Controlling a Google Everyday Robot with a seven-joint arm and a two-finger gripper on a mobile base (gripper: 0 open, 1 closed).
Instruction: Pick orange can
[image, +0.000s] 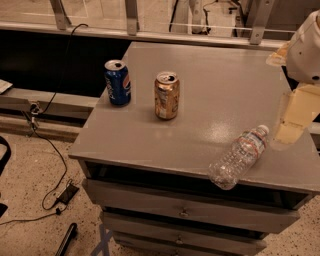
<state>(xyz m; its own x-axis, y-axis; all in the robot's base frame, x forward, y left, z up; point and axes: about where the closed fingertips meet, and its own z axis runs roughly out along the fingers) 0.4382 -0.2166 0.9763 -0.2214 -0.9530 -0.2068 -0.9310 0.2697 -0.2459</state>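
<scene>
The orange can (167, 95) stands upright on the grey cabinet top (210, 70), left of the middle, with its coppery body and silver opened top showing. My gripper (294, 117) hangs at the right edge of the view, pale yellow under the white arm (306, 47). It is well to the right of the orange can and holds nothing that I can see.
A blue Pepsi can (117, 82) stands upright just left of the orange can. A clear plastic water bottle (238, 156) lies on its side near the front right edge, overhanging it. Drawers sit below the top. Cables trail on the floor at the left.
</scene>
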